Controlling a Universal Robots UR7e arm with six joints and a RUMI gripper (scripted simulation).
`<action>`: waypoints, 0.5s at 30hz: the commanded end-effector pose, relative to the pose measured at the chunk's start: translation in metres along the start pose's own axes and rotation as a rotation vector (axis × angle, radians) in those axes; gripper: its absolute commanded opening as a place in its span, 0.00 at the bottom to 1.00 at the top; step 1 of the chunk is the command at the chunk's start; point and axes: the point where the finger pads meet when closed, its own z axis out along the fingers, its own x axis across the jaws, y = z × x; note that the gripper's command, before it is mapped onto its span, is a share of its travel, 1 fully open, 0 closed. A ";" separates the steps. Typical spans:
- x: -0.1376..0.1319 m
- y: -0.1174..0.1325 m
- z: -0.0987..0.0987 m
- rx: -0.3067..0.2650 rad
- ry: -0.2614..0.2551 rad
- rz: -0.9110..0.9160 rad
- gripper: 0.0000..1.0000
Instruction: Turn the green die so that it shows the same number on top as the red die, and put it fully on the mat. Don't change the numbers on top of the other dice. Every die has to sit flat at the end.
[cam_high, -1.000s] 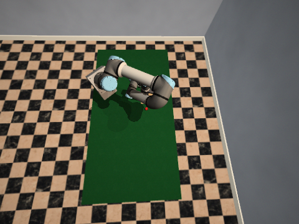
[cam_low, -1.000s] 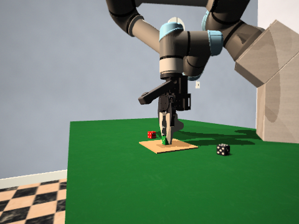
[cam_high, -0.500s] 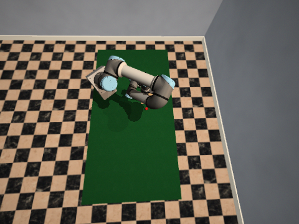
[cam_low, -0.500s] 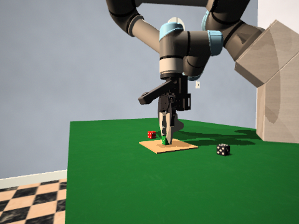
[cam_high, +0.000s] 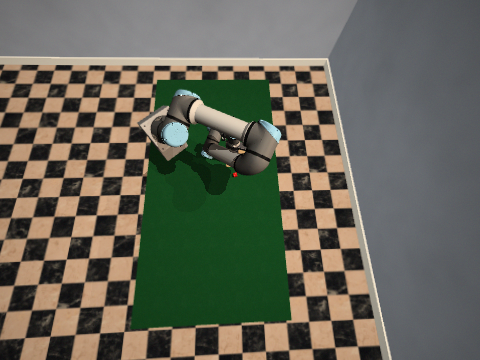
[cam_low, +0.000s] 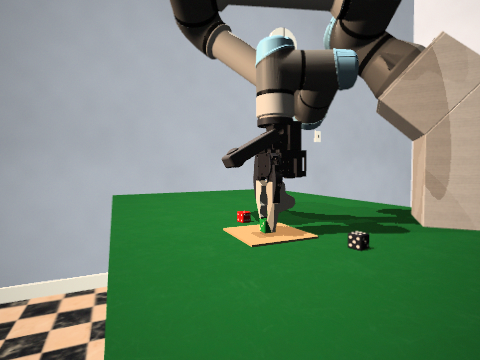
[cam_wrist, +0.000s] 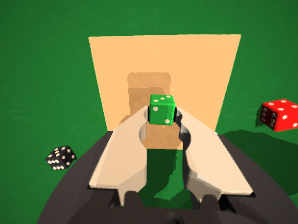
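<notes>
Closest in the exterior view spreads the table, an oblong with straight edges and a deep green, felt-like surface. On it sits the black die, a small cube with pale round pips, apart from the mat. The mat is a thin, flat, four-cornered sheet, smooth and light tan, with shadows across part of it.

Over the mat is the green die, a glossy cube with white pips, between the fingertips of the hand. The hand is clamped on it; its cream fingers are smooth and flat-sided, with dark inner tips, under a blocky black body. Whether the die touches the mat, I cannot tell.

Beyond the mat, off its edge, rests the red die, bright and square-cornered with white pips. The arm arches above in rounded grey-brown tubes, dark rings and pale blue caps. Its angular pedestal shows a fine streaked grain. Farther back, checkered floor tiles, black with pale veining and beige, run to a cream baseboard under a mottled blue-grey wall.

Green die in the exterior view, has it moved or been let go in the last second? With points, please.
Nothing visibly changed. The green die (cam_low: 263, 226) (cam_wrist: 162, 111) is in the same place, between the fingertips of the gripper (cam_low: 267, 226) (cam_wrist: 160, 107), which hasn't visibly moved or let go. The red die (cam_high: 235, 175) (cam_low: 243, 216) (cam_wrist: 284, 115) and black die (cam_low: 358, 241) (cam_wrist: 61, 158) also stayed put.
</notes>
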 end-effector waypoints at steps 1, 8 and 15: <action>0.000 0.000 0.000 0.001 0.000 0.000 0.14; 0.000 0.000 0.000 0.001 0.000 0.000 0.21; 0.000 0.000 0.000 0.001 0.000 0.000 0.24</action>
